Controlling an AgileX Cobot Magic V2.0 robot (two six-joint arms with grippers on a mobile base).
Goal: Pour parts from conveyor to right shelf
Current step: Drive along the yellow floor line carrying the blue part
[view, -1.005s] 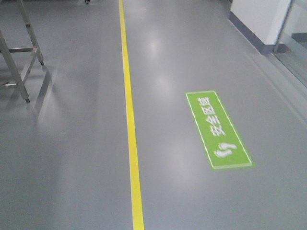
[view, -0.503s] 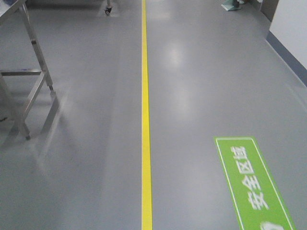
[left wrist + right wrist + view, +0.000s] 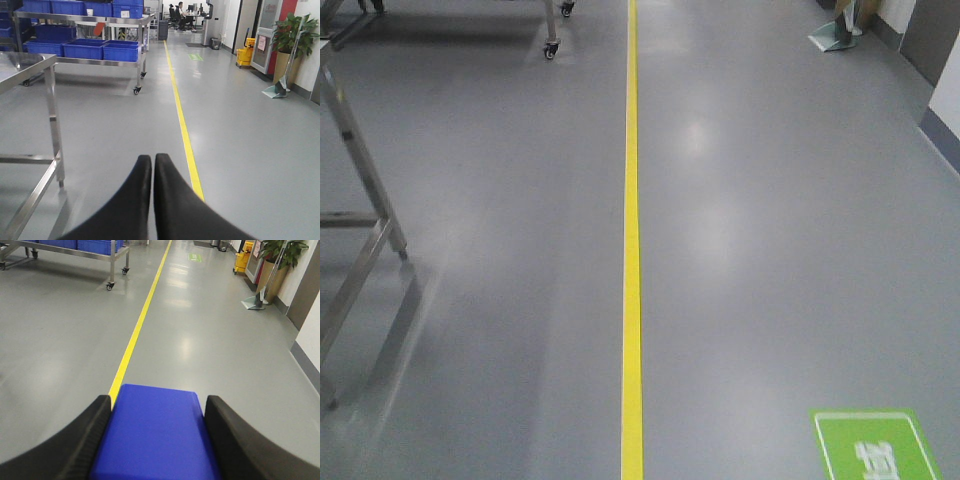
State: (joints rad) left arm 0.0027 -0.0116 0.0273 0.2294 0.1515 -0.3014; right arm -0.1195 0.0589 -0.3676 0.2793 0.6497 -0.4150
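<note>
My right gripper is shut on a bright-blue plastic block, which fills the gap between both black fingers and is held above the grey floor. My left gripper is shut and empty, its fingers pressed together over the floor. A silver steel-framed rack on casters holding large blue bins stands far ahead on the left; its corner also shows in the right wrist view. I cannot make out rollers on it. The conveyor is out of view.
A yellow line runs straight ahead along the glossy grey floor. A steel table stands close on the left, its legs in the front view. A green floor sign lies lower right. A potted plant and a yellow bucket stand far right.
The front view has swung and advanced: the yellow line is now straight and centred, the green sign has slid to the lower right corner, and rack casters appear at the top.
</note>
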